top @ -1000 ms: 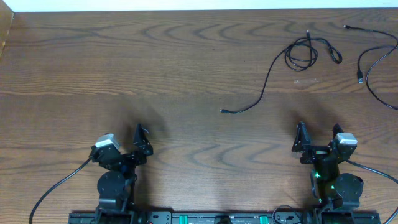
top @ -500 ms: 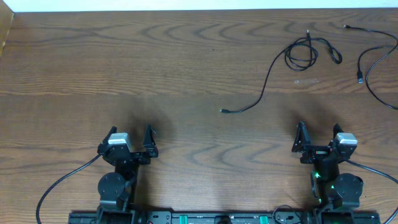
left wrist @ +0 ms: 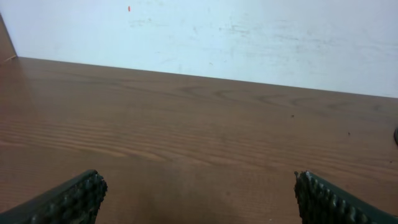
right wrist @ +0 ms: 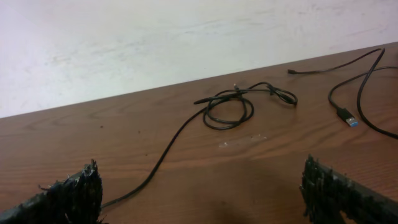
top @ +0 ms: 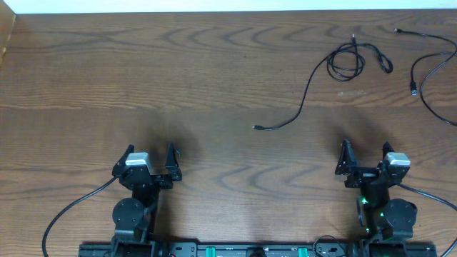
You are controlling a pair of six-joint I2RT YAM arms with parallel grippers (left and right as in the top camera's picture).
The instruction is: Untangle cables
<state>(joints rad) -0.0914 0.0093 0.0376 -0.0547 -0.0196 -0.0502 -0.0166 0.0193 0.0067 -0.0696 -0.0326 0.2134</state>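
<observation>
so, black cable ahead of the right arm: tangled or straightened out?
Tangled: the black cable crosses itself in overlapping loops, with one long tail trailing away leftward.

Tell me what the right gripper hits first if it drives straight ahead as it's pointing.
Likely the white wall behind the table; the right gripper would pass above the looped black cable, though depth is hard to judge.

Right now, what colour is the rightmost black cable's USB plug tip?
Blue plug tip; clearest in right wrist view.
</observation>
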